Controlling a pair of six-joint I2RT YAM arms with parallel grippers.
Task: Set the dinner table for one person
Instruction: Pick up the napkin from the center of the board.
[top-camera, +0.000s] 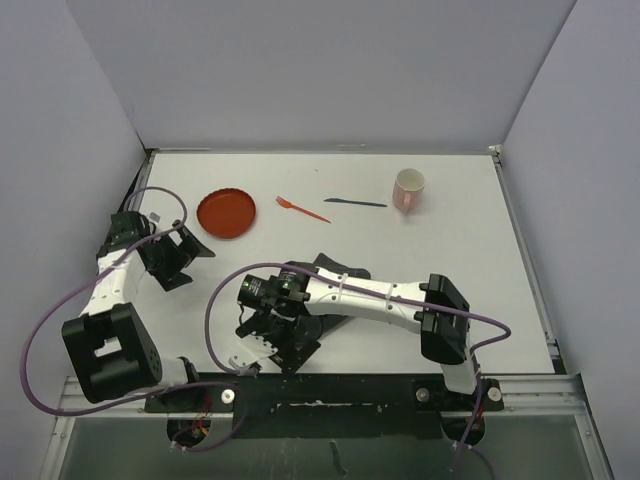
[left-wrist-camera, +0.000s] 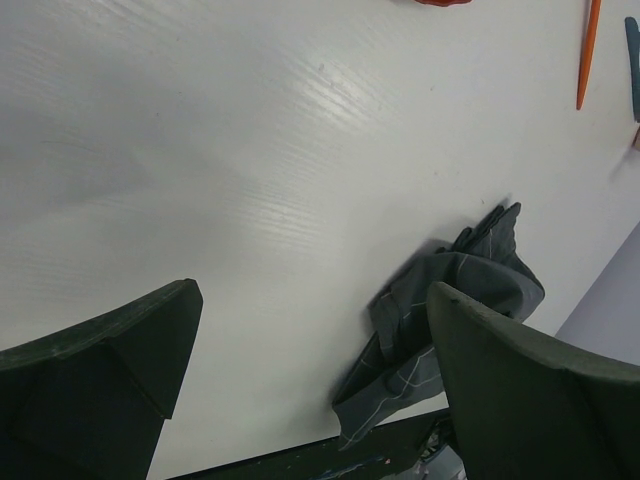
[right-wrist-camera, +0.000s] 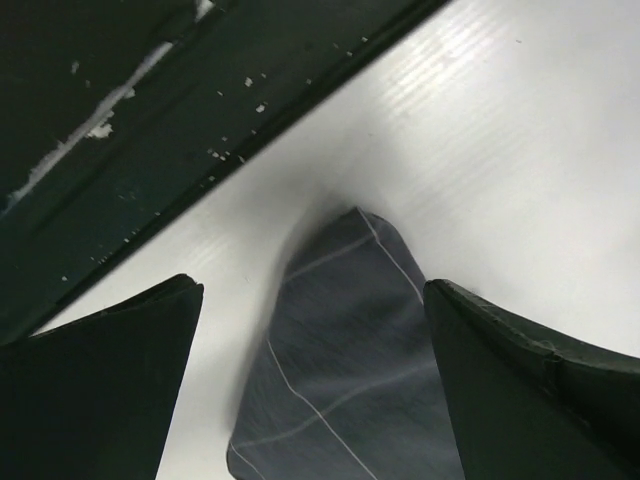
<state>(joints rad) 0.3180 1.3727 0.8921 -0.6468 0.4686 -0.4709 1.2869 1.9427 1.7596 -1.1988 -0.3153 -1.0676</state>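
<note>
Hovering right gripper (right-wrist-camera: 310, 290): held spread over cloth mat (right-wrist-camera: 330, 390).
Crumpled cloth mat: best pinched at one corner.
Idle left gripper (left-wrist-camera: 312, 290): spread, empty.

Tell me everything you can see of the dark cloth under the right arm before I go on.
The cloth is dark grey fabric with thin pale grid lines, crumpled and folded over itself, not spread flat. It lies on the white dinner table near the front edge, mostly hidden beneath the right arm in the top view. The open right hand straddles one rounded corner; contact cannot be told.
</note>
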